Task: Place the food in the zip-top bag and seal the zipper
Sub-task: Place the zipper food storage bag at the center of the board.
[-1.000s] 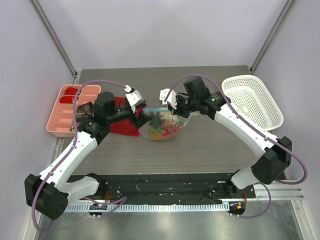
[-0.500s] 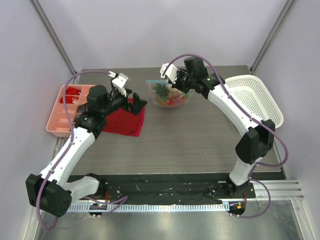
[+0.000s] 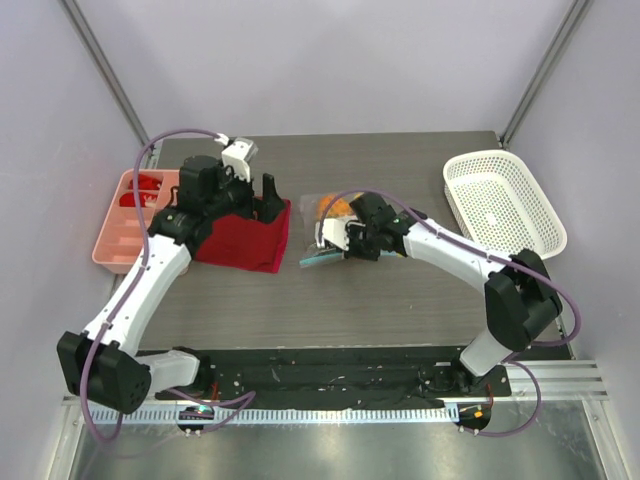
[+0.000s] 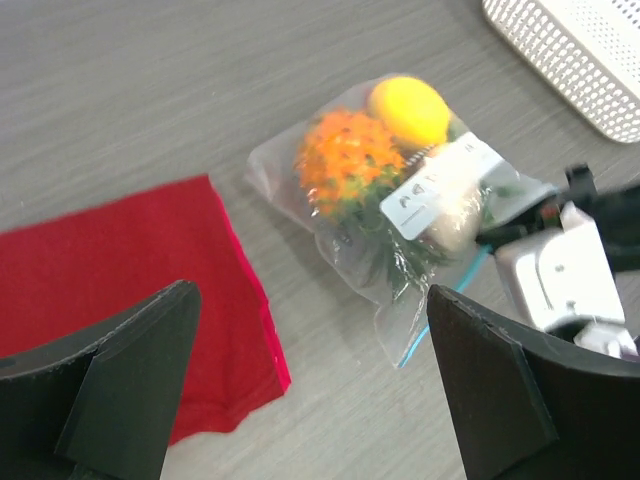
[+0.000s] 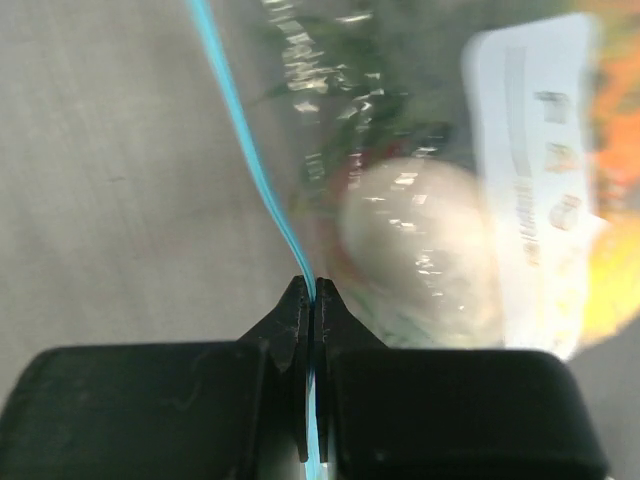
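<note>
The bag lies between cloth, left, and basket, right

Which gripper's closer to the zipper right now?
Right. The right gripper is shut on the zipper at the zip-top bag mouth. The left gripper hangs open near the red cloth, apart from the bag.

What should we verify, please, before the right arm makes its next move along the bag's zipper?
1. Food inside the zip-top bag: ok; pineapple, orange and radish show through the plastic.
2. Right gripper pinching the zipper: ok; jaws shut on the teal strip.
3. Zipper sealed along its whole length: cannot tell.
4. Left gripper out of the way: ok; open, empty, near the red cloth.
5. Bag lying on the table: ok.
</note>
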